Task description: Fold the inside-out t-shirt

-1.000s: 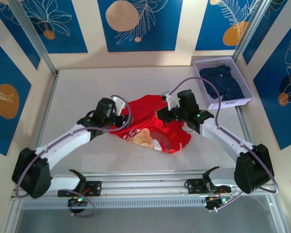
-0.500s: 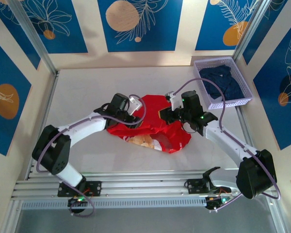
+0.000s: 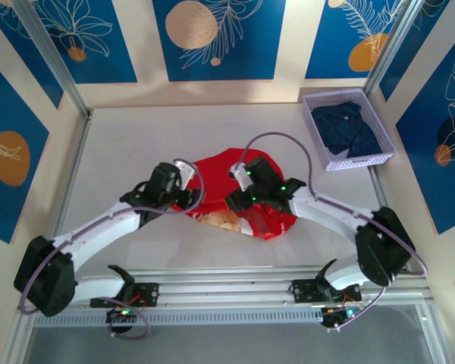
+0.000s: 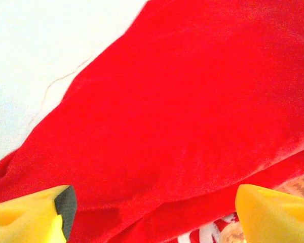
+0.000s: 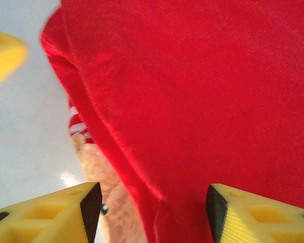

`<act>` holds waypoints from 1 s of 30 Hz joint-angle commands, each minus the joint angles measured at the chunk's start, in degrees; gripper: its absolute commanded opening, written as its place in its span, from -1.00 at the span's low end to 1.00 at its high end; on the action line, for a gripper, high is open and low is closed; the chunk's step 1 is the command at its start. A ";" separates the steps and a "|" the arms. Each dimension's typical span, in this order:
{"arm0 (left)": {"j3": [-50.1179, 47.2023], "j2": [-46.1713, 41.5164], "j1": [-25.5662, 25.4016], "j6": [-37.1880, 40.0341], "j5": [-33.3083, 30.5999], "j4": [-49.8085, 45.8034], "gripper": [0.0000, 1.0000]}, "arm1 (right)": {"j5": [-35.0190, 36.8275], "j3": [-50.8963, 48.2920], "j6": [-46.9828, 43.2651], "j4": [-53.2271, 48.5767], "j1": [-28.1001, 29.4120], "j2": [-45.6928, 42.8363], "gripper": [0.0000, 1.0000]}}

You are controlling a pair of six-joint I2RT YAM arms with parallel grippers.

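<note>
The inside-out t-shirt [image 3: 216, 168] lies crumpled mid-table, bright red, with its tan-and-white print [image 3: 226, 220] showing along the near edge. My left gripper [image 3: 183, 199] hovers at the shirt's left edge. Seen from the left wrist, the left gripper [image 4: 154, 217] is open wide above plain red cloth [image 4: 192, 101], nothing between its yellow fingers [image 4: 40, 215]. My right gripper [image 3: 235, 203] is over the middle of the shirt. Through the right wrist camera, the right gripper [image 5: 152, 207] is open astride a raised red fold [image 5: 142, 167], beside the tan print [image 5: 99, 177].
A lilac basket [image 3: 364, 159] holding dark navy clothing [image 3: 347, 129] stands at the back right. Bare white table [image 3: 129, 144] surrounds the shirt, with metal frame rails at the sides and along the near edge.
My right gripper has opened, let go of the red cloth and moved left over the shirt's middle. My left gripper has drawn back left and nearer, opening a little wider.
</note>
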 commanded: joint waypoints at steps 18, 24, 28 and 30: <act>0.50 -0.24 -2.75 9.84 6.62 5.17 0.74 | -16.58 9.60 5.41 -2.19 -6.59 -0.19 -0.99; 7.43 7.61 -4.10 14.90 7.12 3.48 0.80 | -19.08 10.04 7.14 -2.46 -8.50 -1.04 -1.00; 9.84 11.05 -4.58 15.21 10.56 3.50 0.83 | -19.30 10.21 7.23 -2.56 -8.78 -1.04 -1.00; 10.80 12.75 -4.82 14.96 11.81 3.81 0.83 | -19.43 10.19 7.38 -2.48 -8.91 -1.04 -1.00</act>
